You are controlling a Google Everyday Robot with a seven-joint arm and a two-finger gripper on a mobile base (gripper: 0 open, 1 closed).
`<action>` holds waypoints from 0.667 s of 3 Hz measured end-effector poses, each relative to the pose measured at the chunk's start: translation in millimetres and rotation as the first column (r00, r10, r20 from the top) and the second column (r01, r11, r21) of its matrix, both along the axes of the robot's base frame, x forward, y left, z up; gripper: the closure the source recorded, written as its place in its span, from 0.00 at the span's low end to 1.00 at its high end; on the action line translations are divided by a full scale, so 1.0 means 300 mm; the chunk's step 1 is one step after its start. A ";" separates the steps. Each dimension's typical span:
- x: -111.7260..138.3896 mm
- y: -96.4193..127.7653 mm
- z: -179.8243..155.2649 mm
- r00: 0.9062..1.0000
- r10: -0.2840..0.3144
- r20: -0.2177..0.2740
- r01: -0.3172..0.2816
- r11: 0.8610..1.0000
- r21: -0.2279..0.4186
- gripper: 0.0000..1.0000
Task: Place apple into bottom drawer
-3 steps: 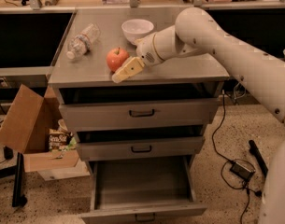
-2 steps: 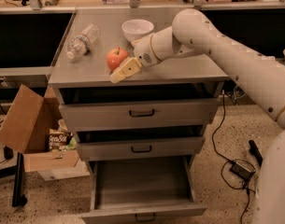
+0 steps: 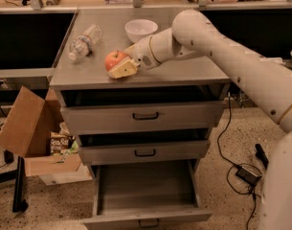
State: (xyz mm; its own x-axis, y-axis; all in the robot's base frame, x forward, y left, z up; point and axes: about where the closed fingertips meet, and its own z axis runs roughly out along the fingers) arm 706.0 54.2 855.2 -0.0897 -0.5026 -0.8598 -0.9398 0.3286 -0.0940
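Apple (image 3: 114, 60), red-orange, resting on the grey cabinet top (image 3: 184, 73) near its front edge, left of centre. The gripper (image 3: 124, 62) lies against the apple's right side, low over the surface. Whether it has clamped on the fruit or merely stands beside it cannot be told from this view. The white arm (image 3: 222, 47) reaches in from the right across the top.

Compared with a second ago, the gripper has crept a little to the left, closer onto the apple, while the apple itself has hardly shifted and has not left the surface. This suggests the grasp is being settled, not completed; lifting has yet to begin.

Behind the apple stand a white bowl (image 3: 140, 29) and, to the left, a plastic bottle (image 3: 84, 42) lying on its side, both apart from the gripper.

Below, the two upper drawers (image 3: 143, 116) are slightly ajar. The bottom drawer (image 3: 145, 186) is pulled well out, its grey interior bare, so the destination is ready. A cardboard box (image 3: 26, 123) leans beside the cabinet.
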 end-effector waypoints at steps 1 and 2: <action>-0.075 0.013 0.075 0.997 0.054 0.054 -0.054 0.999 -0.001 0.80; -0.255 -0.003 0.176 0.989 0.120 0.090 -0.118 0.993 -0.031 1.00</action>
State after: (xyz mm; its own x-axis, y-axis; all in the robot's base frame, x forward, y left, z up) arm 629.4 53.2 907.9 0.0501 -0.5269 -0.8485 -0.9591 0.2115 -0.1880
